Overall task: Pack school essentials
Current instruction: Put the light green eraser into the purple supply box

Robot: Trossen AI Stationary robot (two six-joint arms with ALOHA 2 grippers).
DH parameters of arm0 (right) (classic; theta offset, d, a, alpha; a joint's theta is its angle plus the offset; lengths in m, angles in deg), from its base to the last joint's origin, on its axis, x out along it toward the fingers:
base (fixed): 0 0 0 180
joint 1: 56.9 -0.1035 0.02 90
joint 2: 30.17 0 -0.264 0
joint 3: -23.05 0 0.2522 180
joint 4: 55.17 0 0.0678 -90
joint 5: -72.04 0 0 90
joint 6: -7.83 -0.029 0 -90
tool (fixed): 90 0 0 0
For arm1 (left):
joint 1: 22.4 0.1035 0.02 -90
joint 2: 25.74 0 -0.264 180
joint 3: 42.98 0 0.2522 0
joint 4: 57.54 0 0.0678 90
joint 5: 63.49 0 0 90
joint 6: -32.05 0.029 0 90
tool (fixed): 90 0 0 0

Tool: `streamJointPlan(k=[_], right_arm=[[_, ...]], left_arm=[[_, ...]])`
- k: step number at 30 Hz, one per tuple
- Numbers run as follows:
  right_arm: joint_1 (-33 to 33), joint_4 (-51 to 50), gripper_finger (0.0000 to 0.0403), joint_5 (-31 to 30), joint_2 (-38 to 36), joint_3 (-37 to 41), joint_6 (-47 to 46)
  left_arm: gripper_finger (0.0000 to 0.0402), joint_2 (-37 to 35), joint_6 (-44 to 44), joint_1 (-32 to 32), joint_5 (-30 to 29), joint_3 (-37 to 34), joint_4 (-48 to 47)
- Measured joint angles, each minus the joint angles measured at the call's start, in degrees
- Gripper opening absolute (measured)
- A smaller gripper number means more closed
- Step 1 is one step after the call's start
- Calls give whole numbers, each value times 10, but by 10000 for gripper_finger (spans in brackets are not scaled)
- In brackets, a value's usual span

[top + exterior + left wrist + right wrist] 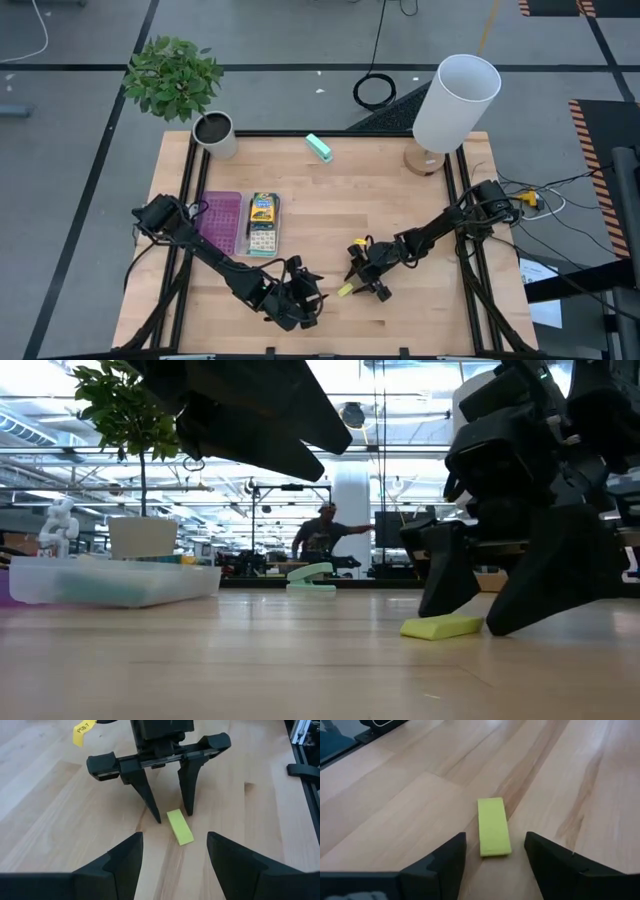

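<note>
A tiny yellow piece [180, 826] lies flat on the wooden table, near its front edge. My right gripper [173, 816] is open and points down at the table. Its two fingertips stand on either side of the piece's far end, with a gap showing on each side. My left gripper [305, 298] is also open. It is raised well above the table just left of the piece and faces it. A yellow-green crayon box [263, 208] and a patterned square pad [262, 240] lie at the table's left, in a clear flat case beside a purple one.
A teal stapler [319, 148] lies near the far edge. A potted plant [175, 78] stands at the far left corner, and a white lamp [455, 103] at the far right. A person [325, 535] stands in the room beyond the table.
</note>
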Motion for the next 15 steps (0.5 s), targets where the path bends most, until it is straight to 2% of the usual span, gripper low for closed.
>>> streamJointPlan(k=[6, 15], right_arm=[[0, 8, 190, -1, 1, 0, -5], [0, 9, 122, -3, 1, -1, -14]], left_arm=[[225, 0, 0, 0, 0, 0, 0], [225, 0, 0, 0, 0, 0, 0]])
